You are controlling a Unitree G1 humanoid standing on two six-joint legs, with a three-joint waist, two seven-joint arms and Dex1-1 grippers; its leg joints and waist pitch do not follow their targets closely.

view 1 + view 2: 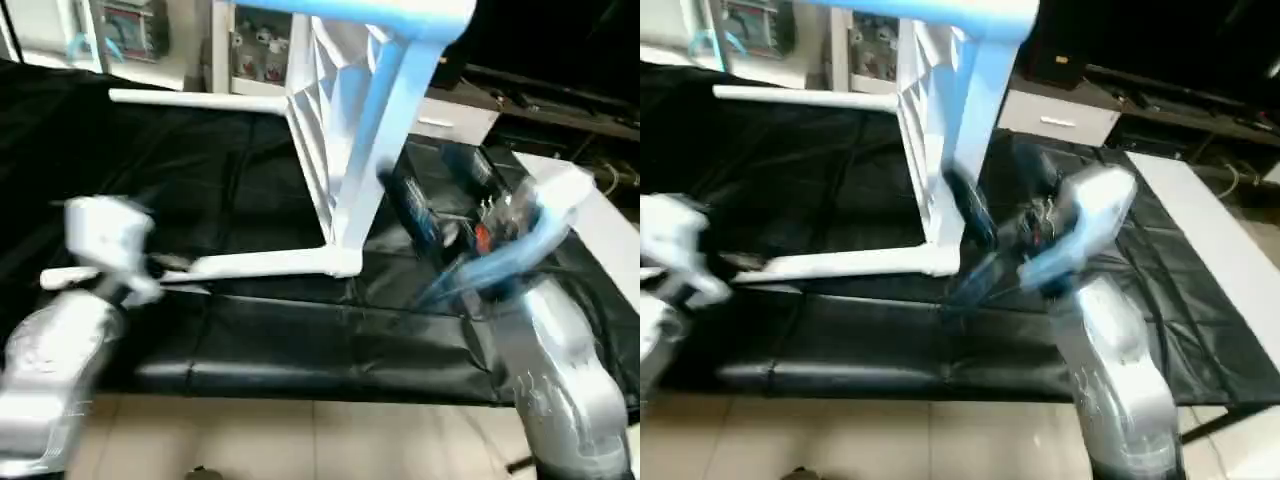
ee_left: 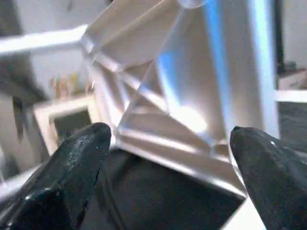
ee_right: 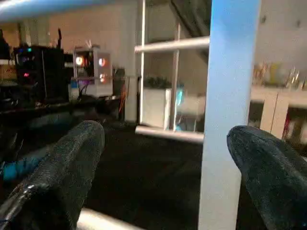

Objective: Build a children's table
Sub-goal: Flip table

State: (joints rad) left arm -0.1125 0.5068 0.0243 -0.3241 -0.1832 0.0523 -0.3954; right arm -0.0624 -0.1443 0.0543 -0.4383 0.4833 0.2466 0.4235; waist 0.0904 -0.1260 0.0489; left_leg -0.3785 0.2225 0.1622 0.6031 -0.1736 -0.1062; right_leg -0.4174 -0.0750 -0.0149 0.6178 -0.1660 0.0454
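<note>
The children's table point(image 1: 335, 130) lies on its side on the black-draped work table point(image 1: 300, 340). Its white tabletop stands on edge, with the ribbed underside point(image 2: 158, 100) facing my left gripper. Two white legs point(image 1: 200, 99) point(image 1: 270, 264) point to the left, and a third leg point(image 1: 380, 12) runs across the top. My left gripper point(image 2: 168, 158) is open beside the lower leg, with nothing between its fingers. My right gripper point(image 1: 440, 195) is open at the table's near upright bar point(image 3: 225, 110). That bar stands beyond its fingertips point(image 3: 67, 167) without being clamped.
White shelving point(image 1: 180, 40) with small items stands behind the work table. A white board point(image 1: 610, 235) lies at the right, next to a dark cabinet point(image 1: 560, 90). Pale floor tiles point(image 1: 300, 440) run along the front edge.
</note>
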